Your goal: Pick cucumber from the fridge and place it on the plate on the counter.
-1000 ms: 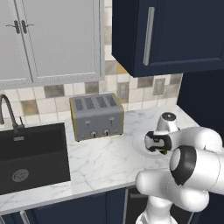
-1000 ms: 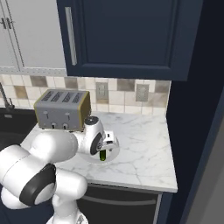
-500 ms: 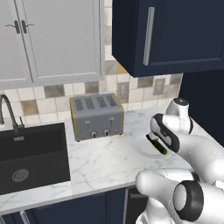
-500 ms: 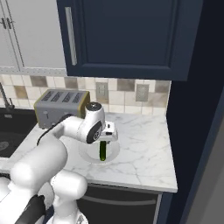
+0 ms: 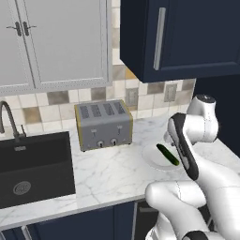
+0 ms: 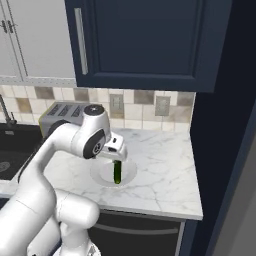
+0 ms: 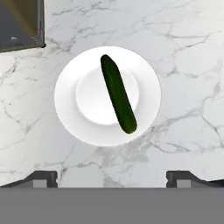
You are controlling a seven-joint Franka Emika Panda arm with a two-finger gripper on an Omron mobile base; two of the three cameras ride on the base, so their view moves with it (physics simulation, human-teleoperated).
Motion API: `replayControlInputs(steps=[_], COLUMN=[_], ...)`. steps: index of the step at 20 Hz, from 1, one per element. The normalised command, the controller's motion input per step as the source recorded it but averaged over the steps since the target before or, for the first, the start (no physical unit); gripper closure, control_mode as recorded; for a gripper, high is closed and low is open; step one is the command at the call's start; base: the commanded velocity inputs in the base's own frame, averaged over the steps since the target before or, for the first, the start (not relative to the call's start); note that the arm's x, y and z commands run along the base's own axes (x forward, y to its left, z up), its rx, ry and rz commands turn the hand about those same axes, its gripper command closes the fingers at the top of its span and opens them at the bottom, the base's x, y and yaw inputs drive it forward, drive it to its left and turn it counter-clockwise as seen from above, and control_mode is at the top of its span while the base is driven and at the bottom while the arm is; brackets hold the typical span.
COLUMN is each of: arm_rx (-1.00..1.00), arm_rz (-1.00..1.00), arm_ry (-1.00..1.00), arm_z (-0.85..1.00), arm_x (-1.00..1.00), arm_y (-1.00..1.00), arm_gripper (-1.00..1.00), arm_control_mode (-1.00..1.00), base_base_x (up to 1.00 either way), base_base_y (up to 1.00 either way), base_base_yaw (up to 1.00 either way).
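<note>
The cucumber [image 7: 118,93] lies flat on the plate [image 7: 70,109], set slantwise across its middle, one rounded end near the rim and the other reaching past the inner well towards the opposite rim (in the hand view it runs from upper left to lower right). The plate sits on the marble worktop [image 7: 183,65], just to the right of the toaster [image 5: 104,124] as the left base view has it, with bare marble all round it. The gripper [image 7: 112,177] hangs above the plate, released and holding nothing: its two dark fingertips [image 7: 41,177] stand wide apart at the bottom of the hand view, well clear of the cucumber, with the plate between and beyond them. In the right base view the hand [image 6: 114,148] sits above the plate's far side, the cucumber's green showing just under it. A black sink [image 5: 33,168] with a curved tap [image 5: 8,119] lies at the far left of the worktop, beyond the toaster. Pale cupboards [image 5: 56,42] and a navy cupboard [image 5: 187,37] hang above.
</note>
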Motion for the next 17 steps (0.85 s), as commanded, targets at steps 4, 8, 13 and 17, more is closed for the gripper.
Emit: replayControlInputs(steps=[4, 8, 13, 17], arm_rx=[0.00, 0.00, 0.01, 0.01], arm_rz=[-0.52, -0.51, -0.29, -0.08], arm_ry=[-0.10, -0.07, -0.05, -0.05], arm_z=[0.16, 0.02, 0.14, 0.32], arm_x=[-0.88, -0.64, -0.36, -0.51], arm_y=[0.65, 0.83, 0.82, 0.35], arm_gripper=[-1.00, -1.00, -1.00, -1.00], arm_control_mode=[-1.00, -1.00, -1.00, -1.00], base_base_x=[0.00, 0.00, 0.00, 0.00], base_base_y=[0.00, 0.00, 0.00, 0.00], base_base_yaw=[0.00, 0.00, 0.00, 0.00])
